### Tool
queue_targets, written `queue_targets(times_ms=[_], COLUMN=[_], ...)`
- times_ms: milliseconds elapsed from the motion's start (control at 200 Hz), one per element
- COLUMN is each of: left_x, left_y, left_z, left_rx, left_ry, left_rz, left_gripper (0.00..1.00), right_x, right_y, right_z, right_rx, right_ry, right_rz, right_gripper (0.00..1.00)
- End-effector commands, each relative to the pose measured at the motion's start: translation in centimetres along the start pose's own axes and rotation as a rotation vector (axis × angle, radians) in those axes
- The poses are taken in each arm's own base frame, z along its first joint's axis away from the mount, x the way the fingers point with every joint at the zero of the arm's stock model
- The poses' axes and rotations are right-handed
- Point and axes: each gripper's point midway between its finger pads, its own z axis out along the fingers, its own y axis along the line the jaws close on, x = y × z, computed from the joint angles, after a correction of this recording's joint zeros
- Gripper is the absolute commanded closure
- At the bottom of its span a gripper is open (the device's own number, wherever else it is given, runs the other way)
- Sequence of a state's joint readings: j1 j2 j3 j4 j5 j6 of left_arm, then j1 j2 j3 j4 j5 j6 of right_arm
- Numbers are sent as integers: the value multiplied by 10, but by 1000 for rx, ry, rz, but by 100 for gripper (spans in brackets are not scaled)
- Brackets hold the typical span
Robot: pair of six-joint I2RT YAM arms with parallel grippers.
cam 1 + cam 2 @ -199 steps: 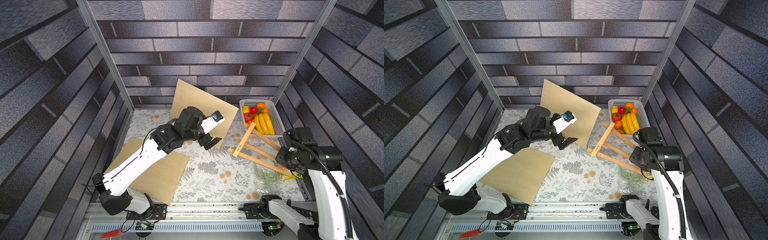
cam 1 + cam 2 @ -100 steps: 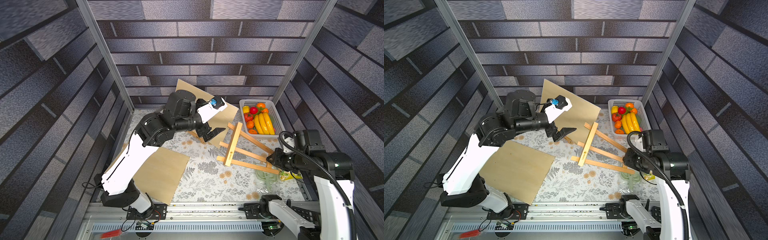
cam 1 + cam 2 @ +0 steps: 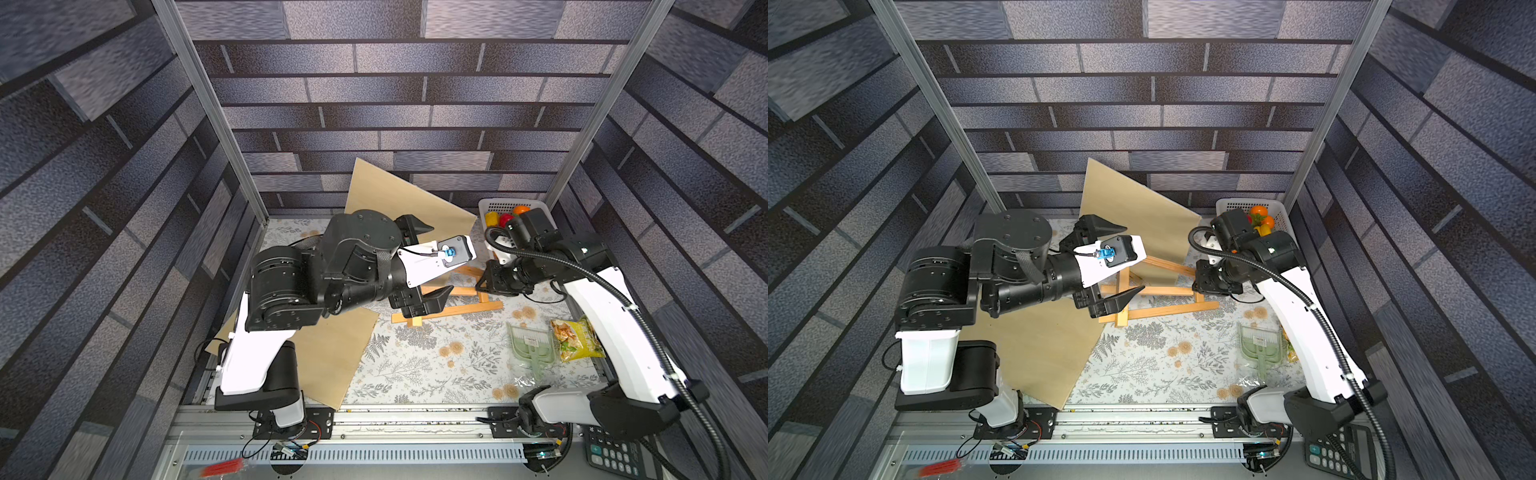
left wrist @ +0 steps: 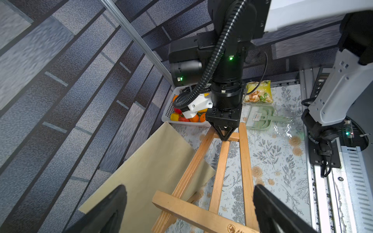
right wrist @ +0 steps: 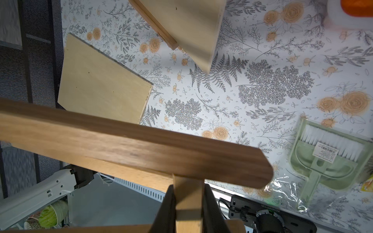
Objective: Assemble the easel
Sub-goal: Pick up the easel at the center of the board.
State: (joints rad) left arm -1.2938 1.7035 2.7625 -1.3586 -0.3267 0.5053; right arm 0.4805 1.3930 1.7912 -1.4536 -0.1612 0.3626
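Observation:
The wooden easel [image 3: 457, 309] [image 3: 1167, 309] hangs tilted over the middle of the floral table. My right gripper [image 3: 484, 286] [image 3: 1200, 286] is shut on its narrow top end; in the right wrist view both fingers of that gripper [image 5: 188, 189] clamp a short cross piece of the easel [image 5: 141, 147]. My left gripper [image 3: 441, 258] [image 3: 1134, 257] stands wide open at the easel's other end. In the left wrist view the left gripper [image 4: 189, 187] has the ledge bar of the easel [image 4: 220, 167] between its fingers without touching it, and the right gripper [image 4: 224, 137] is at the far end.
One plywood board [image 3: 395, 199] leans on the back wall, close behind the easel. Another board [image 3: 332, 353] lies flat at front left. A white fruit basket [image 3: 536, 203] sits at back right. A green dustpan [image 3: 532, 345] and snack packet [image 3: 575, 338] lie under the right arm.
The right arm has carried the easel left from the basket side to the middle and turned it. The left arm has risen, and its open gripper now straddles the easel's ledge end.

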Motion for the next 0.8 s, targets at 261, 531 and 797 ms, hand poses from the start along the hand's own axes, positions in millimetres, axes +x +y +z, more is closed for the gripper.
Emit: queue_targets(times_ms=[261,531,797], left_x=[112,164,197], left_y=[-62,-17,18], left_z=[-1,-3,-26], left_rx=[234,-37,-319], left_ry=[502,642,650], left_rz=[-166,-500,-1133], left_gripper=[10,19,21], right_x=[-50,-71,-84], right_y=[38,46,45], right_z=[17,20,23], right_rx=[63,137,211], right_ry=[51,25,-56], right_rz=[-112,-170,-157], right_gripper=[100,100,100])
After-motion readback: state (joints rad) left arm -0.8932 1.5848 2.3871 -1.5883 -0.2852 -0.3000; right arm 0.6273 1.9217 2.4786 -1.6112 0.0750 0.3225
